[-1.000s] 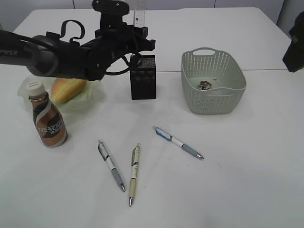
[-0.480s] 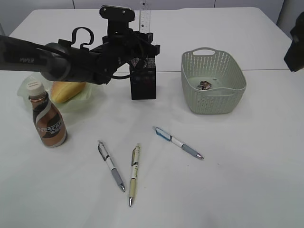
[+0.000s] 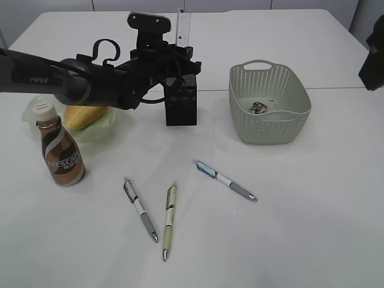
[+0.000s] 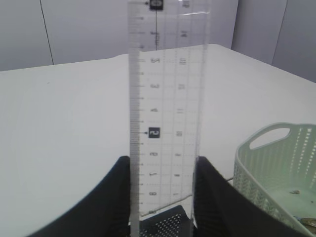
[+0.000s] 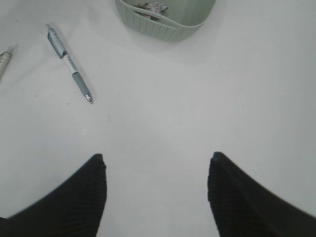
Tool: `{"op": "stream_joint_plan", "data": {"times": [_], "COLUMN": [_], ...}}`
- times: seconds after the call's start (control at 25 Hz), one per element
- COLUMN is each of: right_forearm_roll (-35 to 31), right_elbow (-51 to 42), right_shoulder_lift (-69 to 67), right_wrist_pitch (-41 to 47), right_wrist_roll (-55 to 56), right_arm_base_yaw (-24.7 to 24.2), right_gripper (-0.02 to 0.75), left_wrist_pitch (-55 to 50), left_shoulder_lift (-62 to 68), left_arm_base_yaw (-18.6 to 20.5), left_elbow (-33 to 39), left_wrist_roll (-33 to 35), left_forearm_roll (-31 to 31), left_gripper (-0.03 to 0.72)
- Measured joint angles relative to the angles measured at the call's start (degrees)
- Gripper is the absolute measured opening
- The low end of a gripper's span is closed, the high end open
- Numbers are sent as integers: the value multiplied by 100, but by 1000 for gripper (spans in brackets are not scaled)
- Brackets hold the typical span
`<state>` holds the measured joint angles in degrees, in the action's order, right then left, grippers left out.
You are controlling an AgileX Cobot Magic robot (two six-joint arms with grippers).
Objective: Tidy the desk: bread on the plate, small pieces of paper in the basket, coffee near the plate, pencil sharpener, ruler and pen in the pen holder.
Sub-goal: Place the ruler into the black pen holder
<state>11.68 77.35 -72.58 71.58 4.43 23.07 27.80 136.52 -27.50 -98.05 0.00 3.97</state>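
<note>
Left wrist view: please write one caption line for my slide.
Jaws grip the clear ruler upright above the pen holder, basket at right.

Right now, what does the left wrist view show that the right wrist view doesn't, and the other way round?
Only the left wrist view shows the clear ruler standing upright, clamped in the left gripper, with the mesh pen holder just below it. Only the right wrist view shows the right gripper open over bare desk, a blue-and-white pen and the tip of another pen at the left edge. Both show the pale-green basket, with paper scraps inside.
</note>
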Motion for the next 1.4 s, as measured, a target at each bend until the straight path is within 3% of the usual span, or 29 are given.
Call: {"op": "stream_joint_plan", "data": {"times": [1.12, 1.4], "right_forearm_roll": [0, 0], "right_elbow": [0, 0], "right_shoulder_lift": [0, 0], "right_wrist_pitch": [0, 0], "right_wrist_roll": [0, 0], "right_arm_base_yaw": [0, 0], "right_gripper": [475, 475], "left_wrist_pitch": [-275, -339], "left_shoulder_lift": [298, 298], "left_arm_base_yaw": [5, 5], "left_elbow": [-292, -292], "left_wrist_roll": [0, 0], "left_forearm_roll": [-50, -60], "left_gripper": [286, 364]}}
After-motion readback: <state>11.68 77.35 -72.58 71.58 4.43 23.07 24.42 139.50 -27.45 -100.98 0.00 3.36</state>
